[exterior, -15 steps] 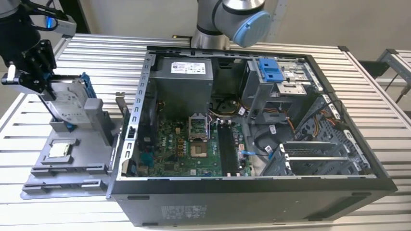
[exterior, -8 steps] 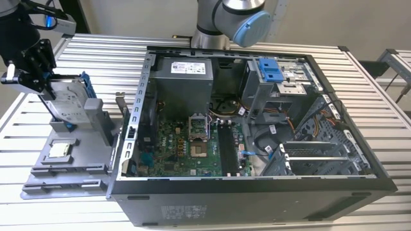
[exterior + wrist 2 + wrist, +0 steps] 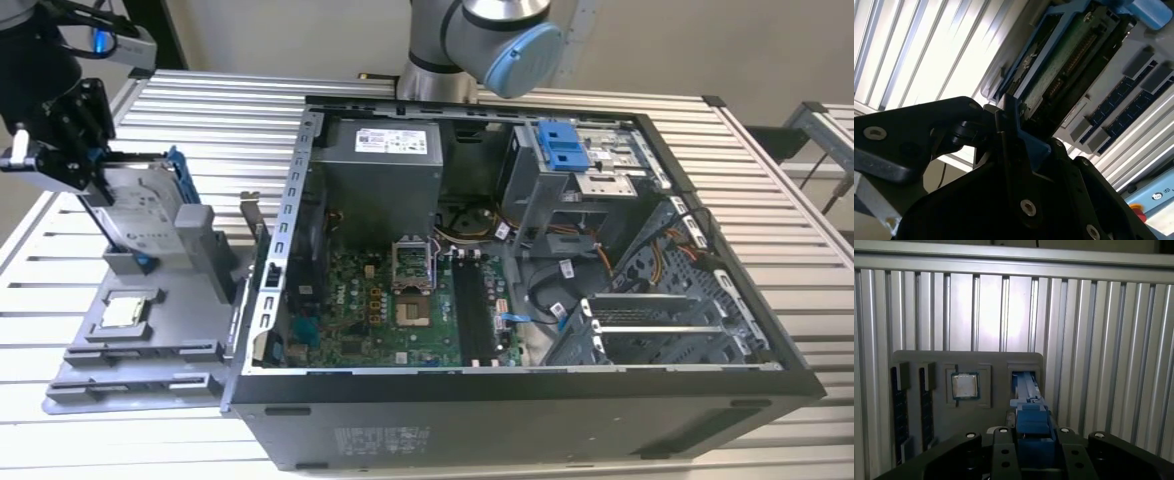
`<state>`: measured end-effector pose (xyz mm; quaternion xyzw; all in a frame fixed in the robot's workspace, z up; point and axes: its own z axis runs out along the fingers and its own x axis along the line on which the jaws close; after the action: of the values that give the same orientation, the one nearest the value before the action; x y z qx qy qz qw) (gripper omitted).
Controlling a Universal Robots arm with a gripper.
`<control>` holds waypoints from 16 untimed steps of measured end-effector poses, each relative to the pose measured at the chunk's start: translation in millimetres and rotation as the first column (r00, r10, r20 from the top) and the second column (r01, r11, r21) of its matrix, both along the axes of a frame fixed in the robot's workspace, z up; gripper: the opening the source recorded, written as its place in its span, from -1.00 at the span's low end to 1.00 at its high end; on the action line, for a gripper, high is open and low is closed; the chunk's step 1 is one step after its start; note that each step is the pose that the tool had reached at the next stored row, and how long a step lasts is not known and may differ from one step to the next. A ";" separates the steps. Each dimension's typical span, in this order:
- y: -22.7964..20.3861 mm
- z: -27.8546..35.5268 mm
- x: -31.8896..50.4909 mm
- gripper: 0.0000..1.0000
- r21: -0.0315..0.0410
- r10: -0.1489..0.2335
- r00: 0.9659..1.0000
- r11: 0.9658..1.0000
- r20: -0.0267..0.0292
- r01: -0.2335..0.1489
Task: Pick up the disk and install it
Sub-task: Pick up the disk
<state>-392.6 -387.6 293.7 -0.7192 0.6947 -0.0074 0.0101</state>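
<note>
Exterior view: gripper (image 3: pixel 94 182) closed on disk (image 3: pixel 144 220), upper left of frame.
Disk stands on edge, tilted, its lower end at the slot of the grey tray (image 3: pixel 134 368); cannot tell whether it has lifted clear. Chip (image 3: pixel 124 311) lies flat on the tray, just below the disk. Open case (image 3: pixel 534 405) sits centre to right, with the arm (image 3: pixel 487 35) top centre behind it. In the first wrist view, lower centre, the fingers (image 3: pixel 1004 450) press tight against both sides of the disk. In the second wrist view, upper right, the disk's green board faces out.
</note>
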 end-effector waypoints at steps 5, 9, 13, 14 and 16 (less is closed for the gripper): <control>0.0 5.7 0.0 -1.00 0.000 0.000 1.000 1.000 0.000 0.000; 0.0 11.0 0.0 -1.00 0.000 0.000 1.000 1.000 0.000 0.000; 0.0 14.6 0.0 -1.00 0.000 0.000 1.000 1.000 0.000 0.000; 0.0 15.7 0.0 -1.00 0.000 0.000 1.000 1.000 0.000 0.000; 0.0 18.8 0.0 -1.00 0.000 0.000 1.000 1.000 0.000 0.000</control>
<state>-392.6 -387.6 312.5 -0.7191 0.6947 -0.0075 0.0102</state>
